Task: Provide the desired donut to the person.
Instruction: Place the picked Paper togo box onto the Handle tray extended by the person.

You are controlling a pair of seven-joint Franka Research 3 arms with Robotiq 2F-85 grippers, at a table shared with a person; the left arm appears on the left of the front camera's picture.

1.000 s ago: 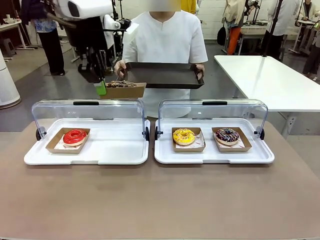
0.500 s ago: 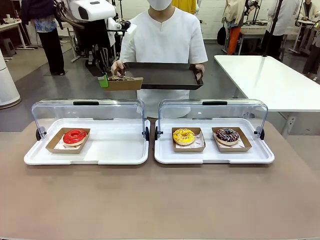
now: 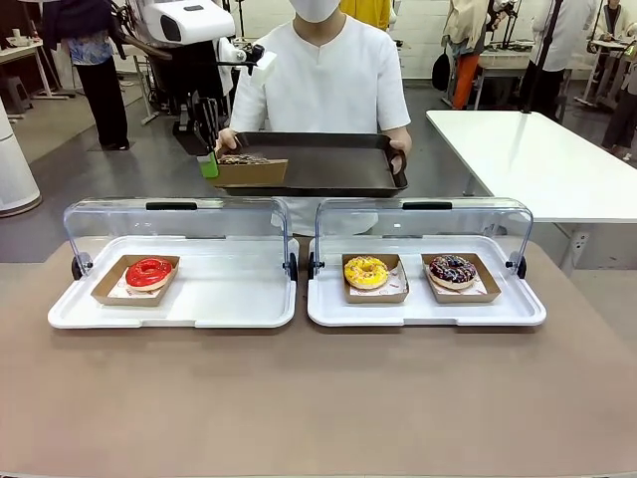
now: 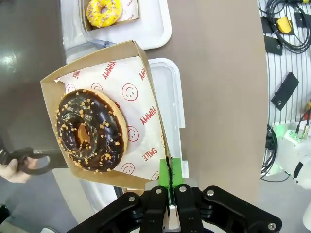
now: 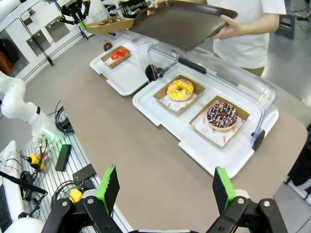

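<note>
The white paper liner point(image 4: 136, 97) in the brown cardboard tray point(image 4: 116, 177), under the chocolate-glazed donut point(image 4: 90, 128), bears red print reading "YUMMY" and "SMILE" between smiley faces.

you've got a white side table point(image 3: 537, 159) off to the right, well apart from the brown table point(image 3: 318, 398). far left, a bystander in dark trousers point(image 3: 105, 95) stands near a white rounded unit point(image 3: 12, 164). a yellow plug point(image 4: 283, 23) lies among cables.

L arm point(image 3: 189, 20): white shell, blk joints | L gripper point(image 4: 170, 171): blk body, green pads, silver screws | R gripper point(image 5: 165, 187): blk fingers, green pads, screws | person point(image 3: 323, 80): white short-slv collarless shirt
</note>
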